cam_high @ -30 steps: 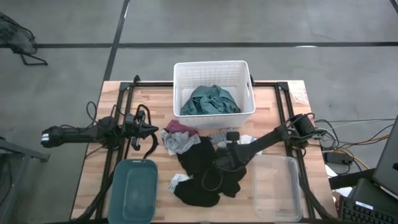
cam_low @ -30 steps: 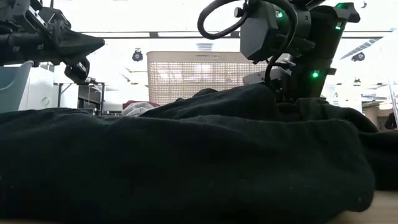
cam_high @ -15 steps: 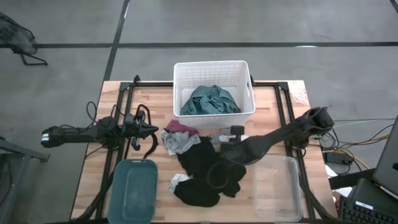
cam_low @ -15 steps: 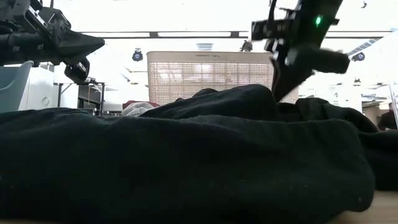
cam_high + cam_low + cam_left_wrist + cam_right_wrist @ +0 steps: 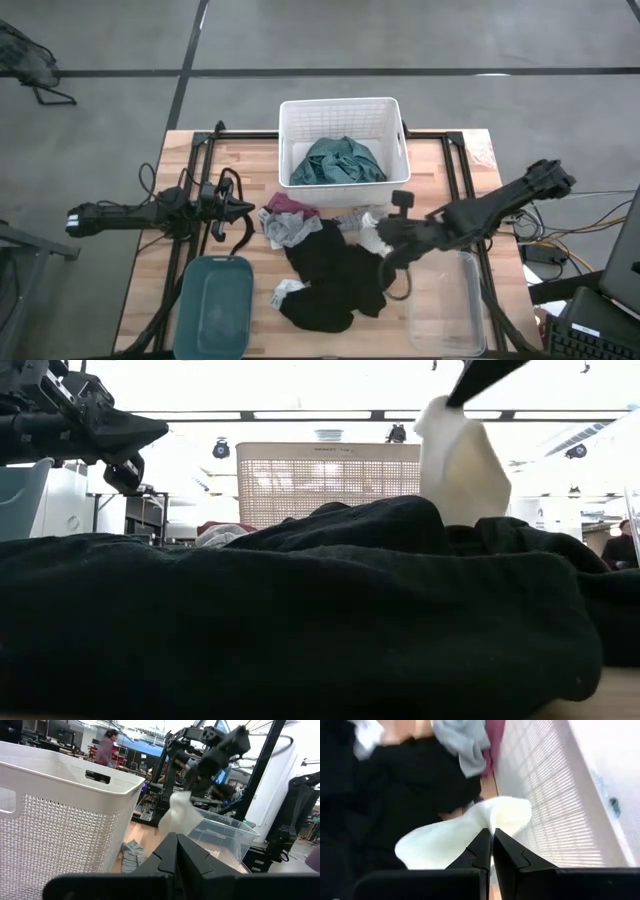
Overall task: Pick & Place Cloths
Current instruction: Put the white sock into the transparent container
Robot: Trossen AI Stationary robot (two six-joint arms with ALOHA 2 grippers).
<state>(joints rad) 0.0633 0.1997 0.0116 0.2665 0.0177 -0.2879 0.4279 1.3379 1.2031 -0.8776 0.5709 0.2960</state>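
Right fingers pinching white cloth.

The basket stands at the far middle of the table, with one large cloth lying inside it. Just in front of the basket, a small pile of cloths lies toward the left, touching a large spread garment that reaches the table's near middle. A small sock-like piece lies at that garment's left edge. The tub sits at the near left, the clear bin at the near right. The right claw is between basket and bin, above the table, closed on a pale cloth that hangs clear of the garment. The left claw sits left of the pile, behind the tub.
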